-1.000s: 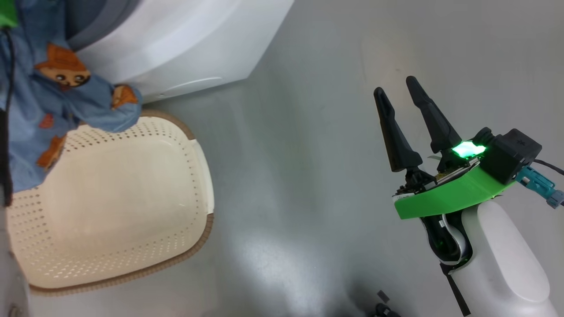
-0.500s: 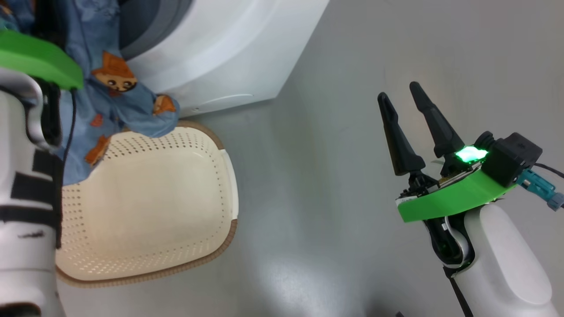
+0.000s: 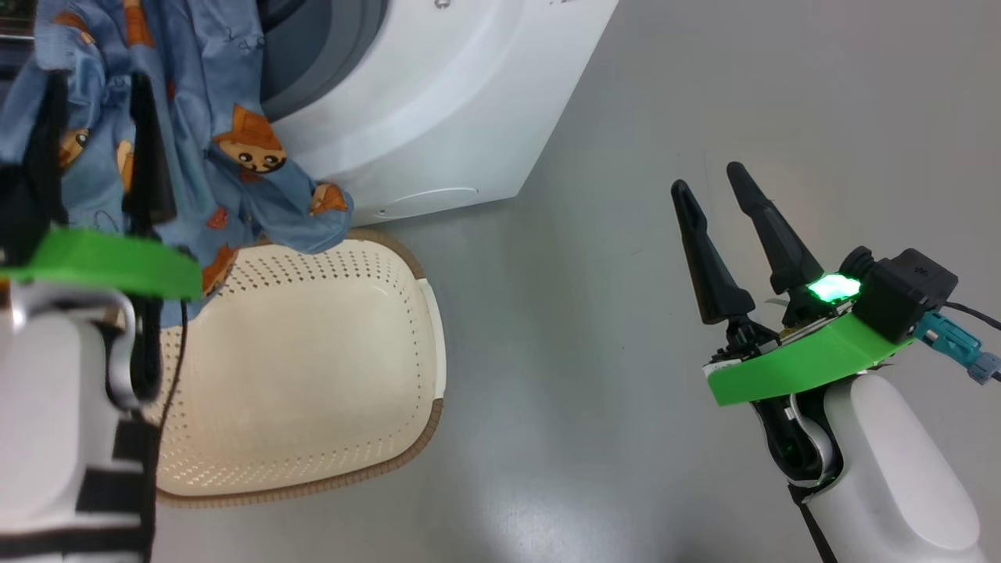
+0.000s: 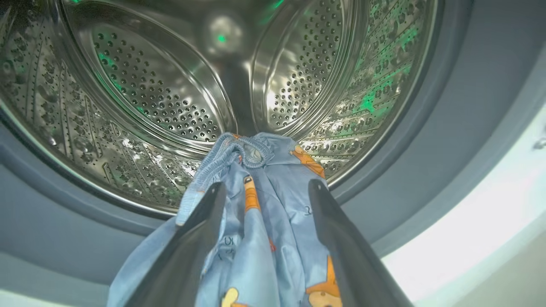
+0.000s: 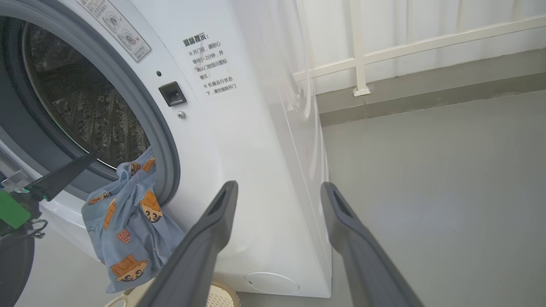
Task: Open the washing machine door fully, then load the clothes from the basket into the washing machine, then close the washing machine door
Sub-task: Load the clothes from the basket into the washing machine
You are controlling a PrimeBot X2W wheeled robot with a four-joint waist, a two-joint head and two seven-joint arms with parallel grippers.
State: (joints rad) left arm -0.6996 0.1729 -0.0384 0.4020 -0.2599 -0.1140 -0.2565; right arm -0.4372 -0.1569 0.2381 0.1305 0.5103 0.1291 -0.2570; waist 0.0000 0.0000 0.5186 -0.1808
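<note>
At drum (image 4: 170, 106) mouth, clothes (image 4: 256, 238) over gasket (image 4: 448, 128) btwn spread L gripper (image 4: 266, 185), R gripper (image 5: 278, 186) spread

A smooth grey floor (image 3: 594, 328) with soft glare carries the white washing machine (image 3: 438, 102) in the upper left of the head view. The cream perforated basket (image 3: 435, 344) sits at lower left, just beside the machine's base.

Basket (image 3: 395, 301): left end hidden behind left arm (image 3: 55, 438) and clothes (image 3: 195, 86). Clothes: top cut by head view's upper edge, lower end by left wrist view's bottom edge. Washer (image 3: 453, 94): mostly out of frame; front print (image 5: 211, 64) too small to read.
</note>
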